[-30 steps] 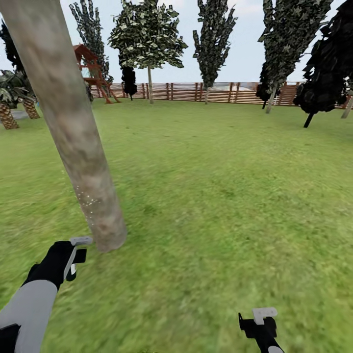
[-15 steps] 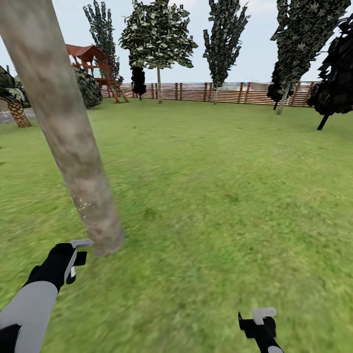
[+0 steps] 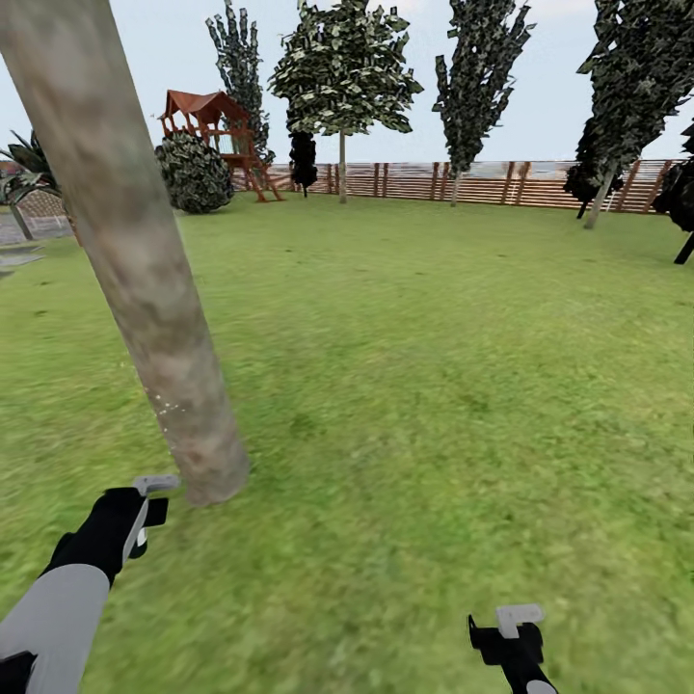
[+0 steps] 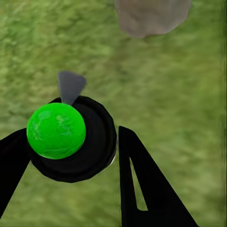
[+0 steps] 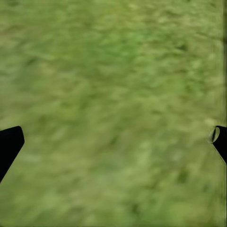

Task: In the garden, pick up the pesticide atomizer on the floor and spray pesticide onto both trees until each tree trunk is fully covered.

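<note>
Left gripper [image 3: 146, 509]: at the lower left of your head view, black wrist with pale-grey fingers, low over the grass just beside the trunk's base. In your left wrist view its two dark fingers [image 4: 142, 189] pinch a black rounded body.
Pesticide atomizer [image 4: 71, 139]: held in your left gripper; from the wrist camera you see a black round body with a bright green ball on it and a small grey nozzle pointing toward the trunk's foot.
Palm [image 3: 24, 183]: at the far left edge, half cut off by the trunk.
Tree trunk [image 3: 135, 280]: thick, mottled grey-tan with greenish patches, leaning up and to the left from the lawn. A scatter of tiny pale specks sits low on its left side. Its base [image 4: 151, 16] appears in your left wrist view, near the nozzle but apart from it.
Shrub [image 3: 195, 173]: rounded, dark mottled green, at the back left.
Play tower [image 3: 217, 135]: red-brown, roofed, just right of the shrub.
Second tree [image 3: 342, 72]: thin pale trunk, blocky green crown, before the fence.
Fence [image 3: 482, 183]: brown horizontal slats, running along the back.
Lawn [image 3: 434, 386]: wide, green, blurred in texture, open across the centre and right.
Dark trees [image 3: 617, 87]: narrow, standing at the right rear.
Right gripper [image 3: 511, 628]: at the lower right of your head view, hanging over bare grass, fingers spread wide with nothing between them; your right wrist view puts one dark fingertip [image 5: 9, 144] at each side edge.
</note>
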`<state>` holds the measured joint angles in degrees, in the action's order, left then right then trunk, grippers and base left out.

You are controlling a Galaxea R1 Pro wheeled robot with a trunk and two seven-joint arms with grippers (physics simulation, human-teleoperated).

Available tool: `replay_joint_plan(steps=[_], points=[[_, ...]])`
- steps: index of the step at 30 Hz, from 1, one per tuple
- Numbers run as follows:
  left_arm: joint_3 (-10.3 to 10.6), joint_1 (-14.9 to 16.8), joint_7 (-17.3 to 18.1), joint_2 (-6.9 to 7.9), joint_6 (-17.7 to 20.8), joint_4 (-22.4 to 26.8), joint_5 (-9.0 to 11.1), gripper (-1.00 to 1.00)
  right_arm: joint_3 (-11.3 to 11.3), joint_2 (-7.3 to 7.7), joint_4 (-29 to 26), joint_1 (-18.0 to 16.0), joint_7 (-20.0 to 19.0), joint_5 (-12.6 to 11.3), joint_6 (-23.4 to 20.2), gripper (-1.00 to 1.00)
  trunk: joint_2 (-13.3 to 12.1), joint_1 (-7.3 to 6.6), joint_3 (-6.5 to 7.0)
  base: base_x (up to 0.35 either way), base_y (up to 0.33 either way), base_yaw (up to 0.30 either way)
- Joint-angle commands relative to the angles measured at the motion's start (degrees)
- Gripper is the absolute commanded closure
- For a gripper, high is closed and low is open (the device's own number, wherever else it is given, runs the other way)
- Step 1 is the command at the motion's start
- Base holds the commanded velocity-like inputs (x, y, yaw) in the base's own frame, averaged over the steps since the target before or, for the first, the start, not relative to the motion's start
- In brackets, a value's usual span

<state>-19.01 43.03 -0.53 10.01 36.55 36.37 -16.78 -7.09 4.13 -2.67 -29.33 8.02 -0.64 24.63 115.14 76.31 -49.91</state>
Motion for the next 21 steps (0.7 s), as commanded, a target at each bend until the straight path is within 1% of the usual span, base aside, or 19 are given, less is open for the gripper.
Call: replay_joint_plan(steps=[1, 13, 19, 21], points=[[-0.09, 0.03, -0.08, -0.05, 0.28, 0.10, -0.01, 1.00, -0.47, 0.01, 0.03, -0.03, 0.33, -0.06, 0.07, -1.00, 0.02, -0.01, -0.05, 0.004, -0.276, 0.004], [-0.15, 0.03, -0.09, -0.08, 0.28, 0.11, 0.08, 1.00, -0.47, 0.00, 0.03, -0.03, 0.33, -0.06, 0.07, -1.00, 0.02, -0.01, -0.05, 0.000, -0.277, 0.008], [-0.28, 0.03, -0.09, -0.05, 0.28, 0.11, 0.05, 1.00, -0.47, 0.00, 0.03, -0.03, 0.33, -0.06, 0.07, -1.00, 0.02, -0.01, -0.05, 0.001, -0.277, 0.203], [-0.25, 0.03, -0.10, 0.01, 0.28, 0.11, 0.08, 1.00, -0.47, 0.00, 0.03, -0.03, 0.33, -0.06, 0.07, -1.00, 0.02, -0.01, -0.05, 0.133, -0.255, 0.206]])
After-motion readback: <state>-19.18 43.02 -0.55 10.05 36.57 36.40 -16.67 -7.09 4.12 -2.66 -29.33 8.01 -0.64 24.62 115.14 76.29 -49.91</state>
